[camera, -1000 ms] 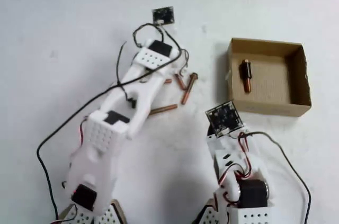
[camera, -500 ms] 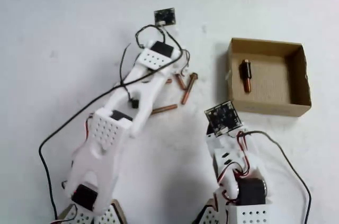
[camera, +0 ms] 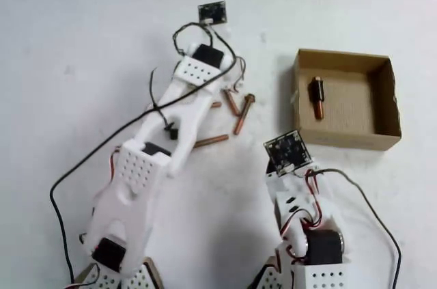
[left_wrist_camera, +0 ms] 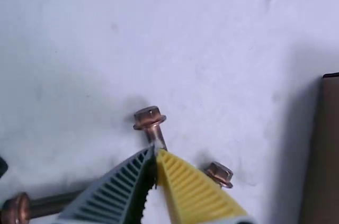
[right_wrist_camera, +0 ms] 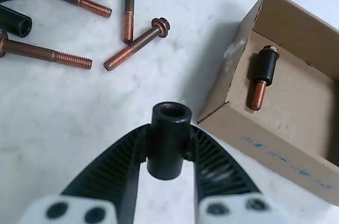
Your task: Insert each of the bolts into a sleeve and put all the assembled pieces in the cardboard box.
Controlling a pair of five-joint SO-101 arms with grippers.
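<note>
Sleeve (right_wrist_camera: 168,150), smooth black cylinder, clenched in my right gripper (right_wrist_camera: 168,131) beside brown cardboard box (right_wrist_camera: 275,128); left gripper (left_wrist_camera: 155,155), ribbed jaws, hovers closed and empty over copper flanged bolt (left_wrist_camera: 150,118).

Loose bolts (camera: 240,115) left of cardboard box (camera: 347,140), assembled piece (camera: 317,98) inside box

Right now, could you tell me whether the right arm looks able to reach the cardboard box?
Probably yes: the cardboard box lies close beside the right gripper, bare table between, though that gripper holds a sleeve.
</note>
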